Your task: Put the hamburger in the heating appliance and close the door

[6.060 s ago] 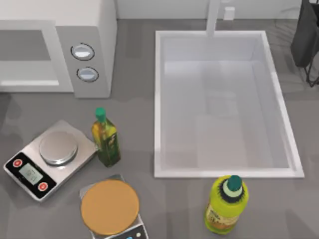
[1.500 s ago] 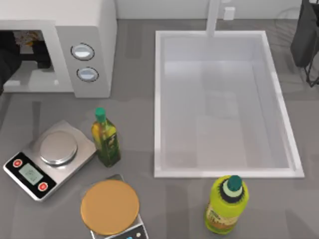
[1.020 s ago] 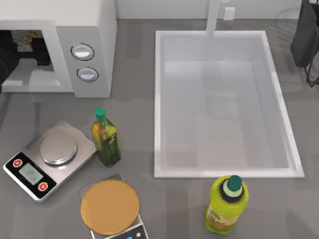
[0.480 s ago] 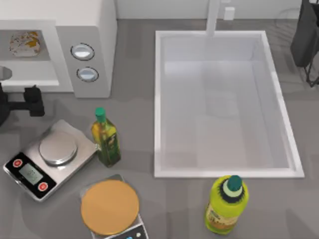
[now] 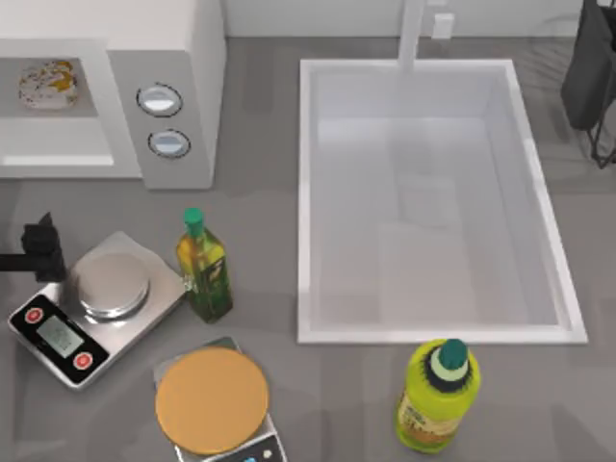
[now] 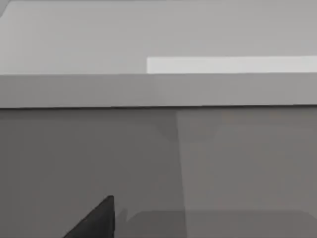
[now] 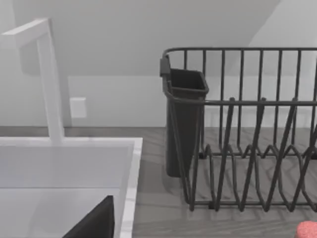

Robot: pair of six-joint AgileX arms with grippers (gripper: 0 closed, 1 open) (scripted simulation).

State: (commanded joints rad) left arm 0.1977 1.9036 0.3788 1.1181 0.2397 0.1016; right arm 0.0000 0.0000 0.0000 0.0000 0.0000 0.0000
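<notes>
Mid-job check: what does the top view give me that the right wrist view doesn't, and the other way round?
Top view: the hamburger lying inside the microwave, the left gripper beside the silver scales, the oil bottle, the green bottle and the tan disc.
Right wrist view: a side-on look at the cutlery cup and a pink object at the frame's edge.
Both: the white sink, its faucet and the dark rack.

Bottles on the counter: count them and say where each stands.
2. The small oil bottle stands between the kitchen scale and the sink. The yellow-green bottle stands in front of the sink, toward its right. Others could be out of frame.
</notes>
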